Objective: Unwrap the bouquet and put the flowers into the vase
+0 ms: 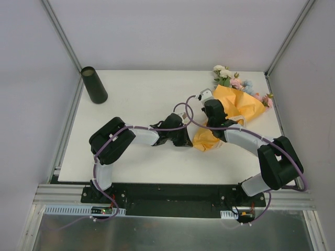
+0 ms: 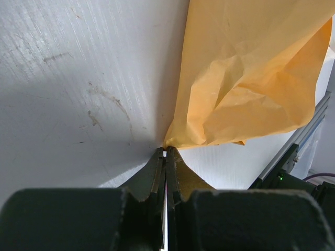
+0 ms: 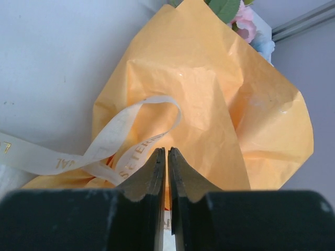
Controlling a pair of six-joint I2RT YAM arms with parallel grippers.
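Observation:
The bouquet's orange paper lies at the right of the table, with cream, pink and pale blue flowers sticking out at its far end. My left gripper is shut, and a corner of the paper tapers right into its tips; in the top view this gripper sits at the wrapper's near end. My right gripper hangs over the paper, its jaws a thin slit apart. The cream ribbon loops loose beside the left finger. The dark vase stands upright at the far left corner.
Metal frame posts rise at the table's far corners and grey walls close in on the sides. The bouquet lies close to the right edge. A white tabletop stretches between the vase and the bouquet.

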